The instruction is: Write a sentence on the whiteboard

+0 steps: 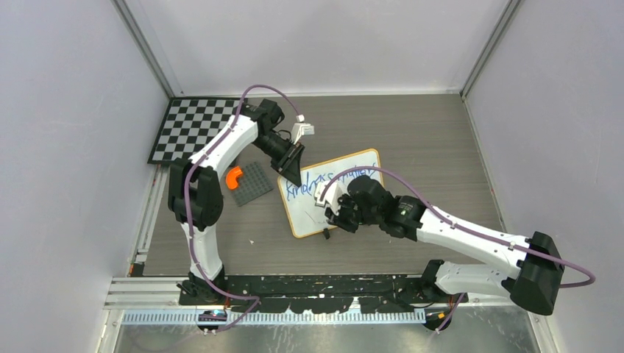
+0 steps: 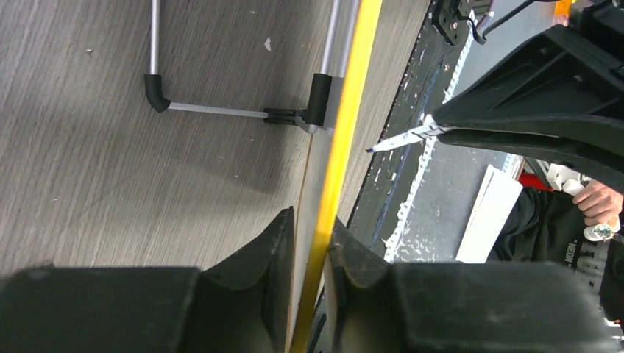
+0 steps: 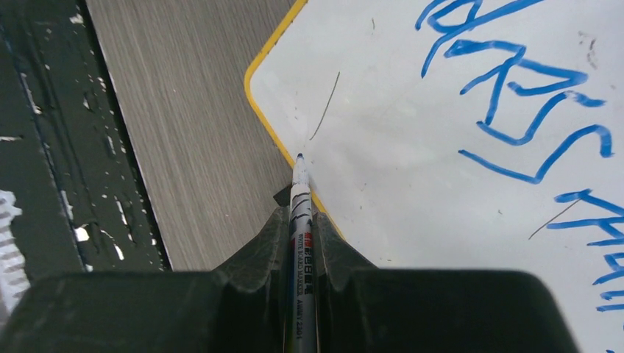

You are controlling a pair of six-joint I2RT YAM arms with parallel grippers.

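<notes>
Task looks well along: the whiteboard point(image 1: 303, 213) sits skewed about mid-desk, w/ the sentence point(image 3: 515, 110) in blue across its upper part; top line reads roughly "kindness matters"; its 2nd word starts at the edge of the right wrist view, but the arm hides most of it from above, so can't say if the last word is finished; probably little left to write. Right gripper point(image 3: 300, 220) is closed tight on a blue whiteboard marker point(image 3: 300, 202), tip over blank board just inside the frame on the side facing the desk's near edge, apart from the words; contact w/ the surface unclear. Left gripper point(image 2: 309, 220) is pinched onto the board's far-left frame edge, steadying it.
</notes>
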